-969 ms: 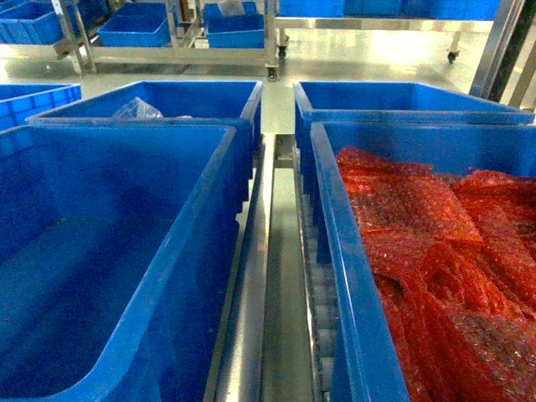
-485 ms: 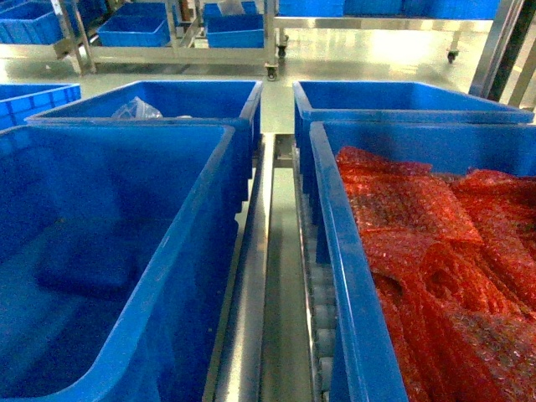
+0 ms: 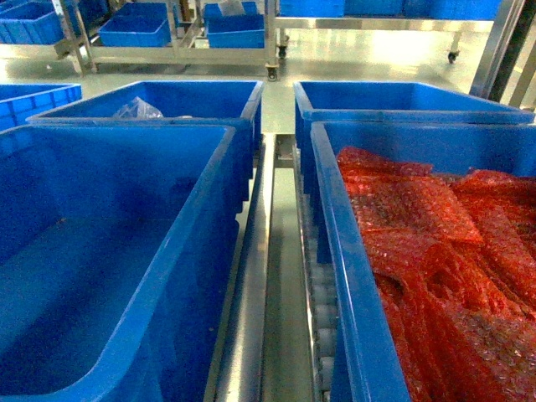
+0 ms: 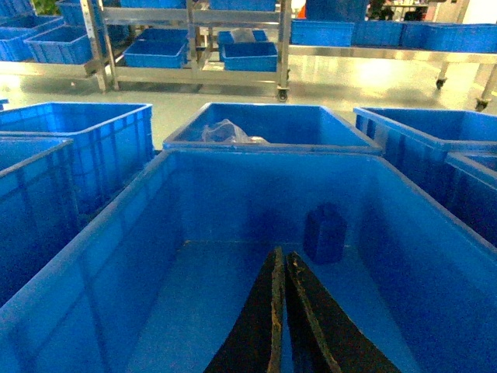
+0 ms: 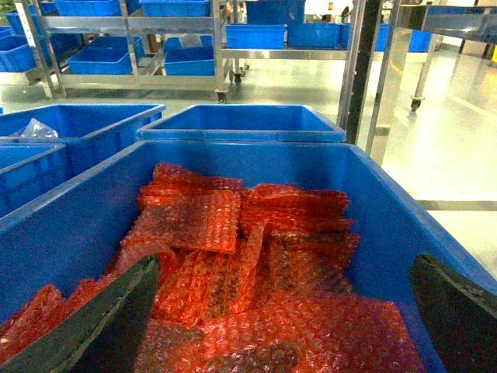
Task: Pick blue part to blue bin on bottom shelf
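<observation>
Left tool (image 4: 279, 268): fingers pressed together, nothing between them, tips over the near left bin (image 4: 435, 256). Right tool (image 5: 279, 311): fingers spread wide, empty, over the near right bin (image 5: 392, 202).

Blue part (image 4: 324, 233): small dark-blue block standing on the left bin's floor, against the far wall, just right of the left tool's line. Head view does not show it clearly.

Handling (judgement): looks rigid, moulded, light; smooth faces may slip. Best taken across its two flat sides, mid-height, from above. Blue on blue, so poor contrast.

Containers:
- near left bin: only the part visible
- near right bin: heaped with red bubble wrap (image 5: 233, 233), soft
- far left bin (image 3: 167, 105): clear plastic bag (image 3: 138, 109)
- far right bin (image 3: 402, 100): contents not visible

Steel roller track (image 3: 322, 318) runs between the near bins
</observation>
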### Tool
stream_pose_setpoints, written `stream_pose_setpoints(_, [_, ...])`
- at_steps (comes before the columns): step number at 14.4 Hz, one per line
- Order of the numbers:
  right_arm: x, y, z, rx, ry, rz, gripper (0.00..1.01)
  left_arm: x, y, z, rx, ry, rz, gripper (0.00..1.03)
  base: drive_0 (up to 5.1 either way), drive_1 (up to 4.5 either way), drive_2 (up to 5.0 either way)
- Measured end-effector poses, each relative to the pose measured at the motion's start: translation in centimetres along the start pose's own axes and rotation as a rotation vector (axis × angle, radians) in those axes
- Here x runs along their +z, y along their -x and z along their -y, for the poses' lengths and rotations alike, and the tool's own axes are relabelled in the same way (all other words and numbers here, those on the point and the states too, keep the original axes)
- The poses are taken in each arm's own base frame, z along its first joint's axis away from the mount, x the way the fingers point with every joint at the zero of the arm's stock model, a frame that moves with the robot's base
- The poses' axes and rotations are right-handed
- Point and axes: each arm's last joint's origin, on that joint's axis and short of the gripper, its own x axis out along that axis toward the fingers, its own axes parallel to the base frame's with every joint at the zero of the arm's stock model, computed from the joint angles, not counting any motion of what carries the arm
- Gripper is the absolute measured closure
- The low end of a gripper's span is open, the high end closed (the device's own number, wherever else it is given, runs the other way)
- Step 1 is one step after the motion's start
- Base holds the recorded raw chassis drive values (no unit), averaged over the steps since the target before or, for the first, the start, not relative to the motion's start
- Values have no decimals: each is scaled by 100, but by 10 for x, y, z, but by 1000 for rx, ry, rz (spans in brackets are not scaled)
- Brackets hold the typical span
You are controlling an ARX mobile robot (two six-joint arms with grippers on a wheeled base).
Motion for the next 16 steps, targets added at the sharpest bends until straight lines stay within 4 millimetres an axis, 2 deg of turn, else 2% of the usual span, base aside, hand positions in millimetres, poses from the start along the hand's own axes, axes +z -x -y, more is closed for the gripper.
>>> stream_pose_setpoints(3, [0,0,0,0,0,0,3,-9,6,0,0,0,2,101,0,0,0])
stream_pose_setpoints(13, [0,0,0,0,0,0,3,-7,20,0,0,0,18,101,0,0,0])
stream_pose_setpoints(14, [0,0,0,0,0,0,3,-14,27,0,-3,0,-42,101,0,0,0])
stream_pose_setpoints(15, [0,0,0,1,0,0,3,-9,30,0,-2,-2,21,101,0,0,0])
stream_pose_setpoints(16, [0,0,0,-1,0,-2,3,-12,30,0,-1,-2,-3,101,0,0,0])
